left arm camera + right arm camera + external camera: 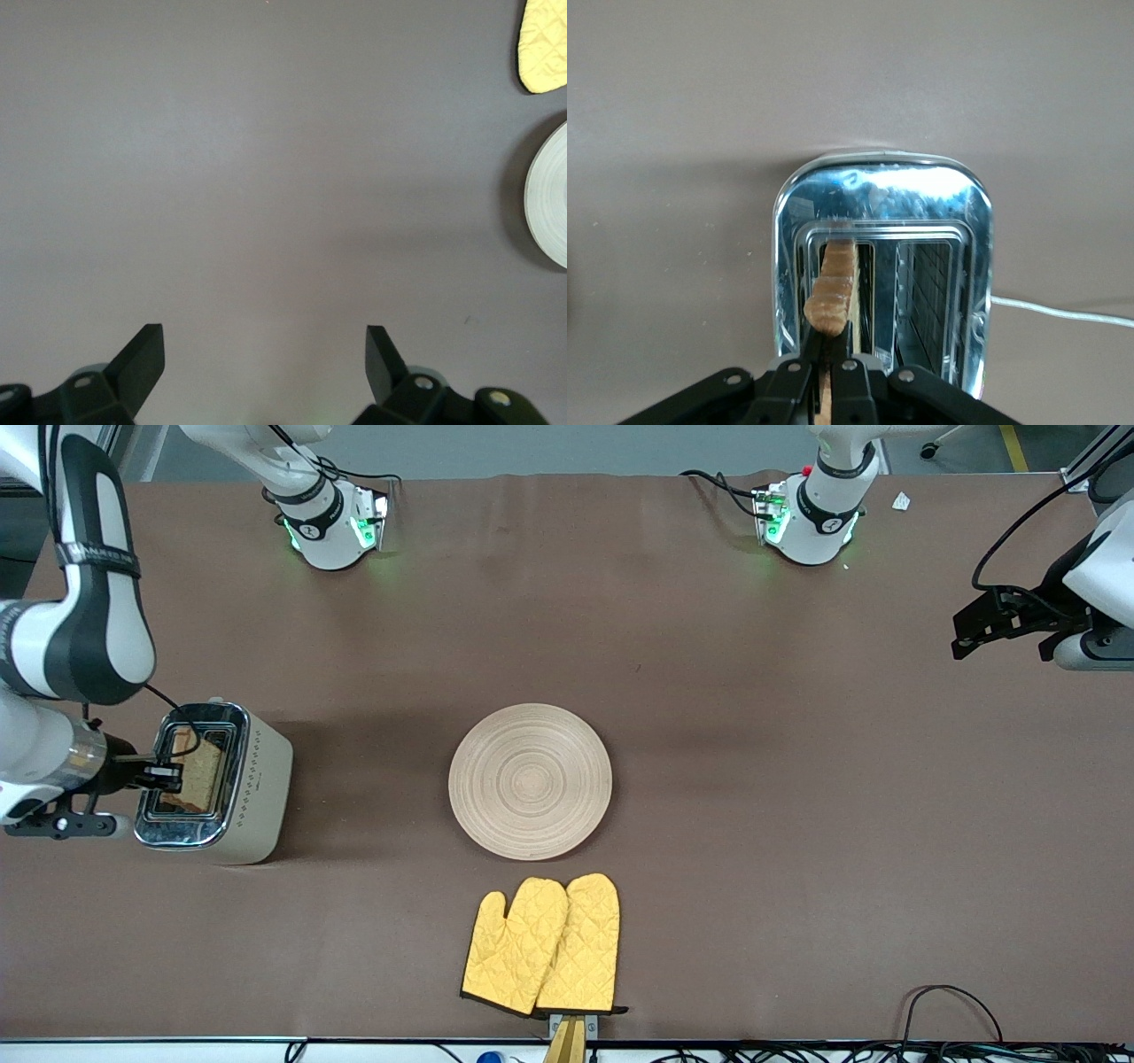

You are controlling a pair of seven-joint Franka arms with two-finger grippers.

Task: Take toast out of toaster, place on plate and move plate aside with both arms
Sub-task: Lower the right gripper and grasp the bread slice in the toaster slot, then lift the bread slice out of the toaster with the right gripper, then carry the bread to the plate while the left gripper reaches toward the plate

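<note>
The toast stands on edge in a slot of the chrome-topped toaster at the right arm's end of the table. My right gripper is shut on the toast's upper edge; in the right wrist view the toast sits pinched between the fingers over the toaster. The round wooden plate lies in the middle of the table, bare. My left gripper waits open and empty over the table's left-arm end; in the left wrist view it hangs over bare cloth, with the plate's edge showing.
Two yellow quilted oven mitts lie nearer the front camera than the plate; one tip shows in the left wrist view. The toaster's second slot is empty. A white cord runs from the toaster. Cables lie along the table's front edge.
</note>
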